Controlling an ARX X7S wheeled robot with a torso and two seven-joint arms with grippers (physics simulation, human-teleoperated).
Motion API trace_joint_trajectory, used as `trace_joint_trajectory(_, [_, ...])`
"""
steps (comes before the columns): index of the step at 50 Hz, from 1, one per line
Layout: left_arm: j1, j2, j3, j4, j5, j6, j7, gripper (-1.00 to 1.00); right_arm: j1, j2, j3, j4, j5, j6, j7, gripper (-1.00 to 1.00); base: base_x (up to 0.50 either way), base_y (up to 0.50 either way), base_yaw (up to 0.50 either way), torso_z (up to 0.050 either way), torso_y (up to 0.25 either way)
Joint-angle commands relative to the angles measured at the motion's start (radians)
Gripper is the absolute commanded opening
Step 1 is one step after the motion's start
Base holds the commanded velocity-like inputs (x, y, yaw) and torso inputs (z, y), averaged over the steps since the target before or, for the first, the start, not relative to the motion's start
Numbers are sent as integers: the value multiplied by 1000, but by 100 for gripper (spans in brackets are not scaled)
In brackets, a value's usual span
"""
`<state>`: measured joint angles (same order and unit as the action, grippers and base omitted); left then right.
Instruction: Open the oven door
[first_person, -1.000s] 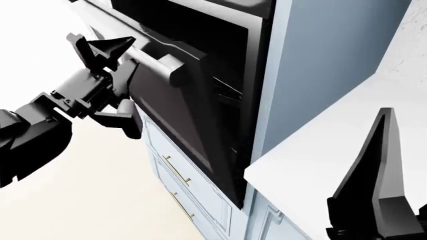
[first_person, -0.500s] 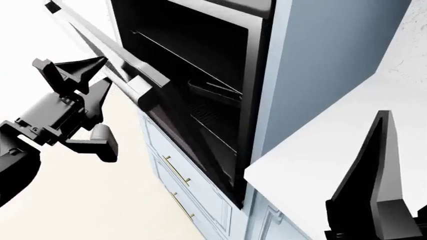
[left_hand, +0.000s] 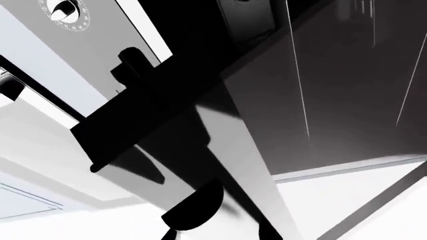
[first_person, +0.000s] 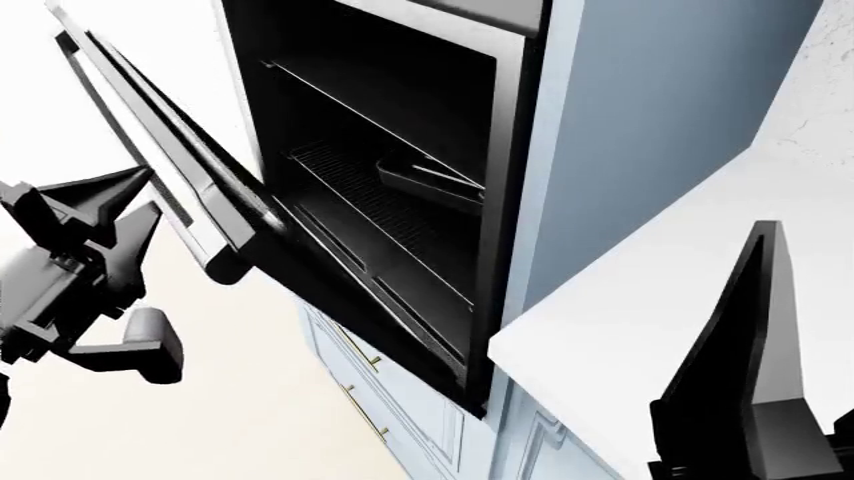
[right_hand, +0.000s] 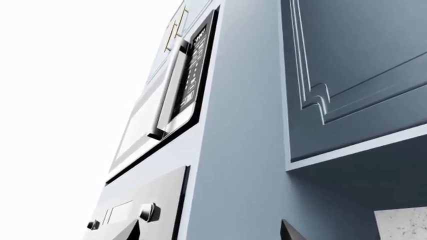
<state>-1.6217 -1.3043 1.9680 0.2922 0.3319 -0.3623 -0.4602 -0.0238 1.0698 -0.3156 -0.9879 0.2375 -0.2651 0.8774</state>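
In the head view the oven door (first_person: 207, 180) hangs tilted well out from the oven, hinged at its lower edge, with its silver bar handle (first_person: 140, 145) along the outer top edge. My left gripper (first_person: 123, 270) is closed on the handle near its lower end. The left wrist view shows the door's dark glass (left_hand: 333, 85) close up, the left gripper (left_hand: 220, 236) closed on the handle at the frame edge. My right gripper (first_person: 747, 400) stands at the lower right over the counter. It is open (right_hand: 210, 235) and empty in the right wrist view.
Wire racks (first_person: 387, 215) and a dark pan (first_person: 427, 180) show inside the oven cavity. Pale-blue drawers (first_person: 387, 390) with brass pulls sit below it. A white counter (first_person: 641, 300) runs to the right. The right wrist view shows a microwave (right_hand: 170, 100), oven knobs (right_hand: 148, 212) and an upper cabinet (right_hand: 353, 75).
The oven door has swung farther down and outward, exposing the racks. My left gripper has moved down and left, still on the handle. The right arm has not moved.
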Motion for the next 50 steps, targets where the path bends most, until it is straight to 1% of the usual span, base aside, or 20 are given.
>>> trace_joint_trajectory(1, [135, -42, 76, 54, -34, -34, 17, -100, 1, 3, 1, 0, 2, 0, 2, 100, 0, 0, -3, 0, 0])
trace_joint_trajectory(20, [248, -48, 123, 23, -98, -54, -78, -100, -1, 5, -5, -4, -4, 0, 5, 100, 1, 1, -2, 0, 0])
trace_joint_trajectory(28, [318, -69, 145, -6, -165, -26, -165, -100, 6, 4, -9, -1, -3, -1, 2, 100, 2, 2, -2, 0, 0])
trace_joint_trajectory(32, [348, -65, 154, -26, -187, -16, -209, -100, 2, 4, -11, -5, -7, -1, 5, 100, 2, 2, -3, 0, 0])
trace_joint_trajectory(34, [384, -46, 161, -55, -217, -5, -264, -100, 2, 2, -14, -5, -9, 0, 3, 100, 4, 4, -2, 0, 0])
trace_joint_trajectory(38, [443, -8, 170, -102, -265, 11, -337, -100, 2, 2, -16, -5, -11, -1, 4, 100, 2, 2, -4, 0, 0])
trace_joint_trajectory(42, [475, 9, 165, -135, -299, 32, -391, -100, 2, 1, -18, -7, -14, -1, 5, 100, 4, 4, -4, 0, 0])
trace_joint_trajectory(46, [528, 47, 154, -197, -340, 77, -490, -100, 2, 2, -19, -7, -15, -2, 6, 100, 3, 4, -4, 0, 0])
trace_joint_trajectory(47, [546, 65, 143, -220, -354, 90, -538, -100, 1, 3, -19, -7, -15, -3, 6, 100, 0, 0, -4, 0, 0])
trace_joint_trajectory(48, [551, 70, 141, -228, -356, 96, -549, -100, 1, 3, -18, -6, -14, -4, 7, 100, 7, 8, -4, 0, 0])
trace_joint_trajectory(49, [560, 77, 135, -238, -355, 97, -582, -100, 2, 3, -18, -6, -15, -4, 7, 100, 3, -2, -5, 0, 0])
trace_joint_trajectory(50, [587, 95, 116, -277, -381, 135, -653, -100, 2, 2, -20, -4, -15, -4, 5, 100, 0, 0, -5, 0, 0])
